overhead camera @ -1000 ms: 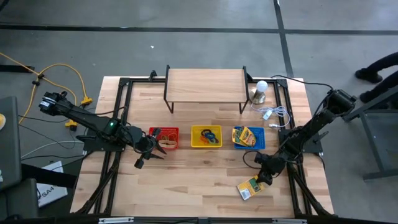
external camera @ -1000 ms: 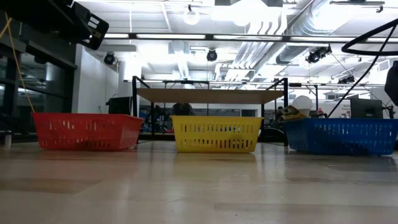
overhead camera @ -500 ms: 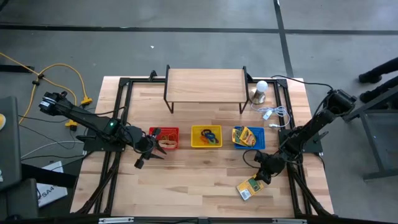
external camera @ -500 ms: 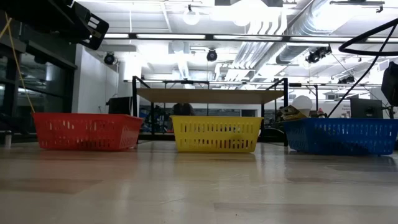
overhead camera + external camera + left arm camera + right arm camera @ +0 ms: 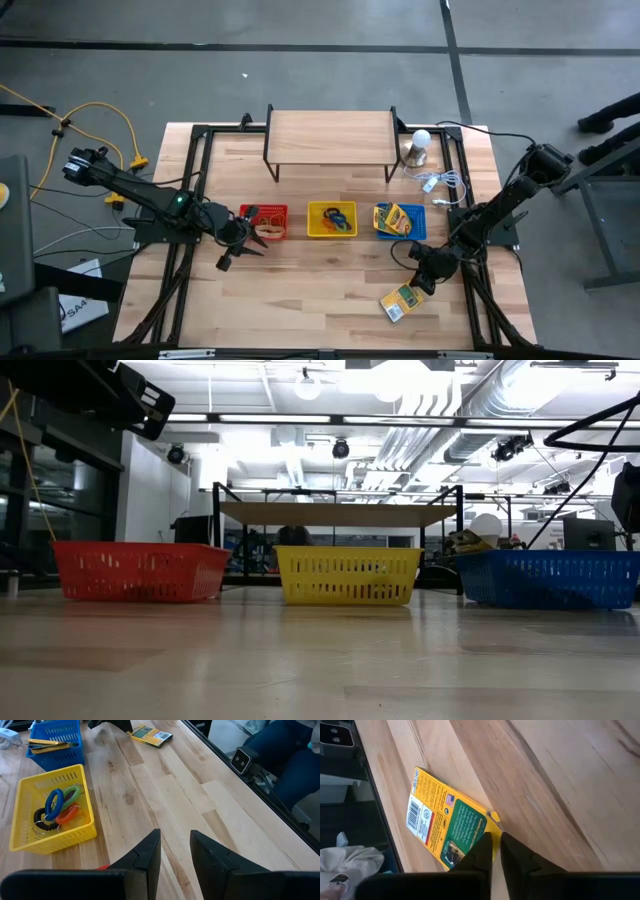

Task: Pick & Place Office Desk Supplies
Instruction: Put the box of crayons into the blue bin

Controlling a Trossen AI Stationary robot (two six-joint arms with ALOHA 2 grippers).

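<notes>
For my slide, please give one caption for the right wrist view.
Right gripper poised at the corner of a crayon box lying flat near the table edge.

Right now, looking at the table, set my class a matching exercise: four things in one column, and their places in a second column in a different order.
Things:
1. coiled rings
2. rubber bands
3. loose crayon box
4. white bulb

Places:
A. bare table, by the right gripper
B. red basket
C. far table edge, beside the shelf
D. yellow basket

Pairs: 1-D, 2-B, 3-A, 4-C
</notes>
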